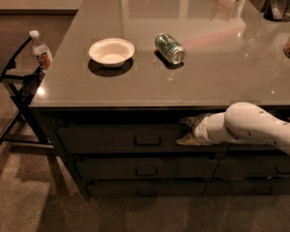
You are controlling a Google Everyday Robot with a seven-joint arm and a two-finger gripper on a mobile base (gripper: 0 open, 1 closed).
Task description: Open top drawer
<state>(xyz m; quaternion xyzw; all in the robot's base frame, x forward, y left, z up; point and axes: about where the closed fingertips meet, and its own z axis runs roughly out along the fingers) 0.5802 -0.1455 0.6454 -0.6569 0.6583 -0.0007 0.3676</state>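
Observation:
The top drawer (106,138) is a wide dark grey front just under the countertop, with a small black loop handle (147,140) at its centre. The drawer front sits flush with the cabinet. My gripper (184,131) is at the drawer's right end, level with the handle and a short way to its right. It points left along the drawer front. Its two tan fingers (187,122) stand apart, one above the other, and hold nothing. The white arm (251,125) reaches in from the right.
On the grey countertop (208,76) are a white bowl (111,51) and a green can (169,48) lying on its side. Two shallower drawers (145,169) lie below. A dark chair frame (19,88) with a water bottle (40,50) stands at the left.

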